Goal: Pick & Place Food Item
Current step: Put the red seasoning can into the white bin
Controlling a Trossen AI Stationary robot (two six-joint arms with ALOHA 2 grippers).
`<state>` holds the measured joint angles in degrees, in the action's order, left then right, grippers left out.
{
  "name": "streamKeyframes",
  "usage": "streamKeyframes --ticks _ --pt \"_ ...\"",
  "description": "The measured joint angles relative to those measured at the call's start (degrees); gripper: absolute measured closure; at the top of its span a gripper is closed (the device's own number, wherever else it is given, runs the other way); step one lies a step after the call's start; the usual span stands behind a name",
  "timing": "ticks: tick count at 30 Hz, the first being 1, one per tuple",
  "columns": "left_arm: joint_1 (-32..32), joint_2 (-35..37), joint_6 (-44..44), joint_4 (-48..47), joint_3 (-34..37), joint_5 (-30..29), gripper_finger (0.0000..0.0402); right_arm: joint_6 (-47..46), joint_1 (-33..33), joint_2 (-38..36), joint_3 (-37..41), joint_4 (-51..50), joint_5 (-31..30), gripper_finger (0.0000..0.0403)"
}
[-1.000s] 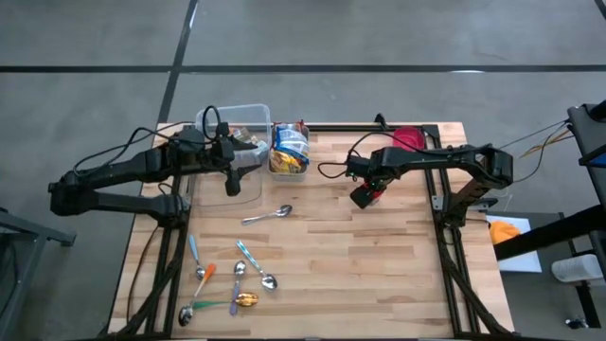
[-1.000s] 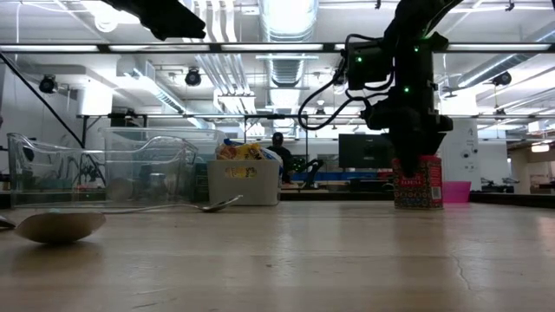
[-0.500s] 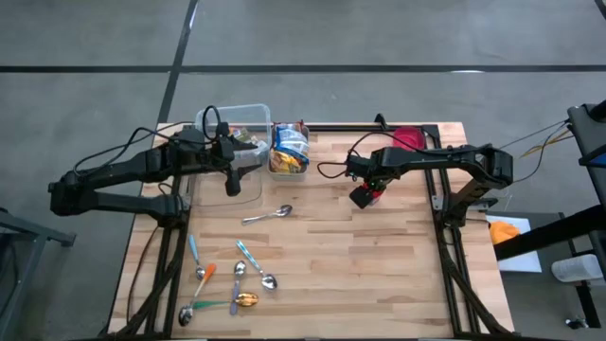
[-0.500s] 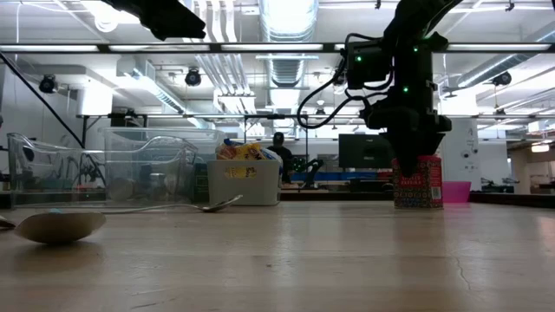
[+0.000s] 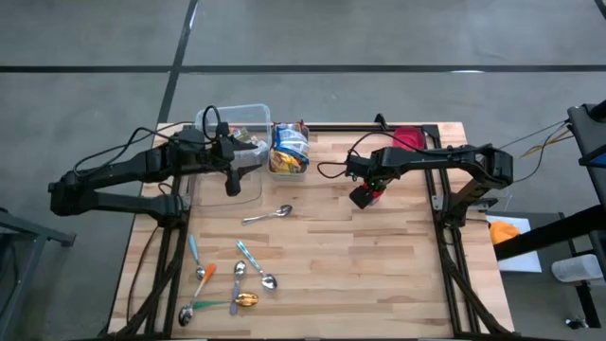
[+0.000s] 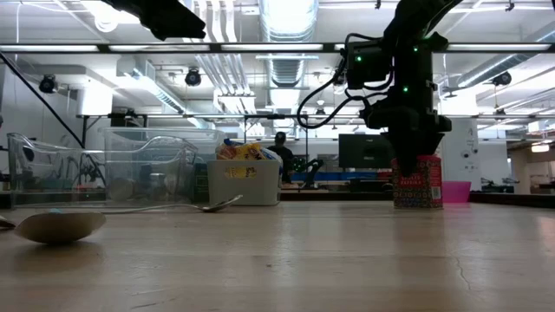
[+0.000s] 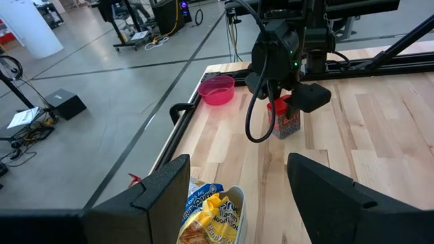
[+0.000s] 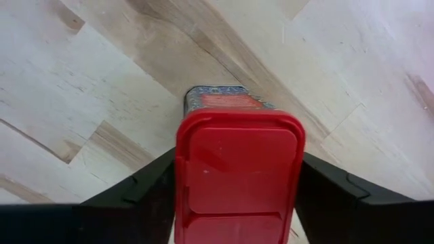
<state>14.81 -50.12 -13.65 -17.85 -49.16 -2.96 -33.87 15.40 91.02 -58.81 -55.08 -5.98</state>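
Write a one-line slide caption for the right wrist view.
Right claw straddles the red-lidded rectangular patterned food container standing upright on the light wooden table, a dark finger at each side.

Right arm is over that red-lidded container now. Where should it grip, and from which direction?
Grip the red-lidded container just under its lid, on the two flat side walls, coming straight down from above. It stands upright on the table, with nothing close beside it, and the right gripper already straddles it, one finger on each side. Closing there should hold it squarely.
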Motion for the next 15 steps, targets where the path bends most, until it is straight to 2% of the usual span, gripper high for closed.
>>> streamKeyframes --ticks 4,7,12,15 --pt "0.0 0.0 0.0 0.0 0.0 0.0 0.0153 0.0 0.0 0.0 0.0 0.0 0.0 0.0193" --pt "0.0 0.0 0.0 0.0 0.0 0.0 0.0153 0.0 0.0 0.0 0.0 0.0 0.0 0.0192" --pt "0.0 0.0 0.0 0.0 0.0 0.0 0.0153 0.0 0.0 0.0 0.0 0.0 0.5 0.0166" --pt "0.0 0.0 0.0 0.0 0.0 0.0 0.0153 0.0 0.0 0.0 0.0 0.0 0.5 0.0173"
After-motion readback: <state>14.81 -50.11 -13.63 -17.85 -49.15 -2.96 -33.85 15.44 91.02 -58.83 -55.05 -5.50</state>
